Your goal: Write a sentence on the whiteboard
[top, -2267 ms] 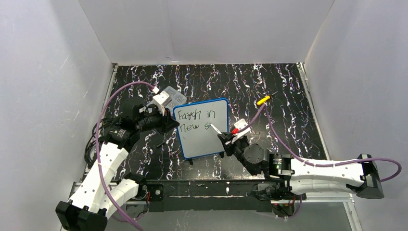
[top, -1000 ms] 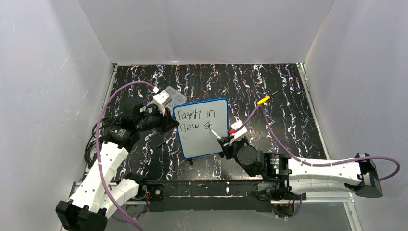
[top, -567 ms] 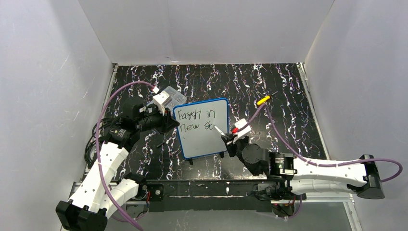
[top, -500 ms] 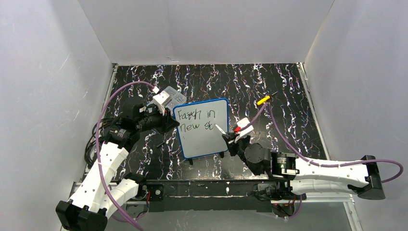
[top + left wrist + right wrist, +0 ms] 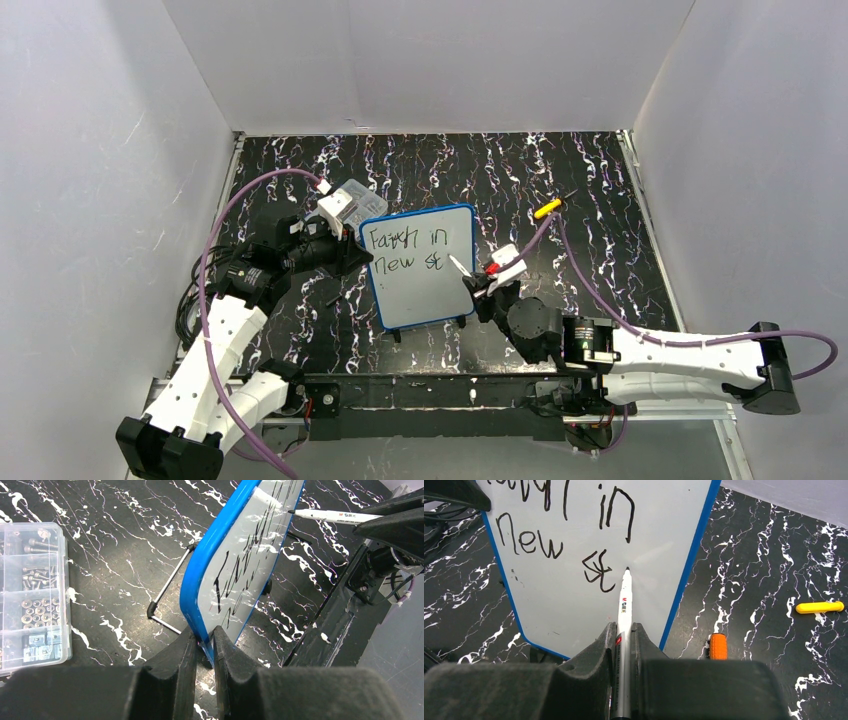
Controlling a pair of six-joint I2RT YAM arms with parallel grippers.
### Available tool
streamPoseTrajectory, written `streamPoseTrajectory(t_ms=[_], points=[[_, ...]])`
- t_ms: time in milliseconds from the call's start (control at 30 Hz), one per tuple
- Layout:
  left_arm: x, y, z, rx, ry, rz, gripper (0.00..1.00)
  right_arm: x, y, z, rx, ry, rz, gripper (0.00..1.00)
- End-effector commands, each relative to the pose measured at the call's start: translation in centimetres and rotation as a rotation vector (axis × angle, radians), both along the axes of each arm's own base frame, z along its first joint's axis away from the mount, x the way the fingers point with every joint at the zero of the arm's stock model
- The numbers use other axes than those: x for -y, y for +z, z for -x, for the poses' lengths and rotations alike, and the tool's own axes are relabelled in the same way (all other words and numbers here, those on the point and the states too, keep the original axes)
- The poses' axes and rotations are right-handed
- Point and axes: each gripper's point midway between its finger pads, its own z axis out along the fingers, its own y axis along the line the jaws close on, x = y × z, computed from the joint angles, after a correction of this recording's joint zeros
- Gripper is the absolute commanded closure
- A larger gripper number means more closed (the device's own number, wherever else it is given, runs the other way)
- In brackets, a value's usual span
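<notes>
Nearest, the right gripper (image 5: 624, 630) clamps a white marker (image 5: 624, 597) whose tip sits just past the last letters of the sentence (image 5: 531, 542), while the left gripper (image 5: 204, 636) pinches the blue edge of the whiteboard (image 5: 420, 292), propped tilted on the table (image 5: 570, 170), likely to steady it against pen pressure

This is a robotics lab test cell. Plain white panel walls (image 5: 430, 60) box in a black, white-veined marble-pattern tabletop (image 5: 560, 170) on three sides. Two white jointed robot arms, the left arm (image 5: 215, 350) and the right arm (image 5: 670, 365), are bolted to a metal rail (image 5: 440, 390) at the near edge, trailing purple cables (image 5: 210, 240). A clear plastic compartment box (image 5: 30, 595) of screws and nuts lies on the tabletop.
</notes>
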Motion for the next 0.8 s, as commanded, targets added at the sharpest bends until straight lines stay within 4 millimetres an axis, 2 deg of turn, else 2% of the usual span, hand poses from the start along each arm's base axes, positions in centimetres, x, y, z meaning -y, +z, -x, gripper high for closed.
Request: streamPoseTrajectory(t_ms=[0, 233, 533, 667, 767], points=[[-0.3, -2.8, 1.1, -0.093, -0.017, -0.053, 1.00, -0.2, 1.9, -0.6, 0.038, -0.031, -0.052, 0.99], [-0.3, -2.8, 1.1, -0.093, -0.016, -0.054, 1.00, -1.1, 0.7, -0.3, 0.017, 0.001, -0.006, 0.99], [-0.3, -2.7, 1.1, -0.093, -0.017, -0.051, 1.00, -0.5, -2.0, 0.4, -0.069, 0.010, 0.014, 0.99], [-0.2, -2.7, 1.2, -0.092, -0.019, -0.050, 1.00, -0.2, -2.0, 0.3, -0.067, -0.004, 0.022, 0.99], [-0.2, -2.6, 1.2, -0.091, -0.019, -0.049, 1.00, 0.1, -1.3, 0.0, -0.044, -0.018, 0.022, 0.99]])
